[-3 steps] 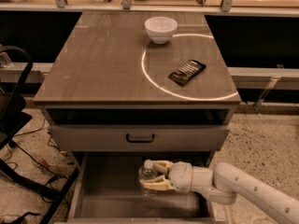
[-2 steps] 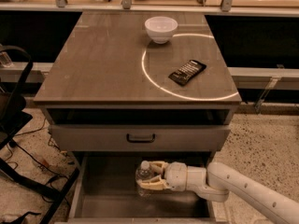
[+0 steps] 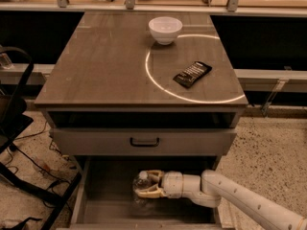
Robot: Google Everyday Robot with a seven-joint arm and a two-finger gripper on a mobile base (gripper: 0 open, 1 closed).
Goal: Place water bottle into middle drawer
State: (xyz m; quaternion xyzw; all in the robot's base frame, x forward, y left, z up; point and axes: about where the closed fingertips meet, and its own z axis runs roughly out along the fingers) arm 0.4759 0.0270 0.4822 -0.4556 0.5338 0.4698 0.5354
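Right, camera view only. The pincer is low in the frame, inside the open middle drawer, reaching in from the right on a white arm. Its tan fingers are clenched on the water bottle, one on its far side and one on its near side. The bottle is over the drawer floor near the centre; whether it touches the floor cannot be told. The bottle's label is not readable.

The drawer is pulled out toward the camera, with a grey floor and low side walls. Directly above it is a shut grey drawer front with a dark bar handle. Above that front is a dark open gap under the top.

The bench has a brown wood-grain top. A white bowl sits at the back, right of centre. A black packet lies flat nearer the front right, well apart from the bowl. It carries pale print, too small to read. A bright ring of light runs across the top, passing just beside the bowl and curving around the packet.

The floor is speckled and pale. Dark cables and a black frame are on the left. A lit counter edge with metal posts runs behind the bench, with dark space below it.
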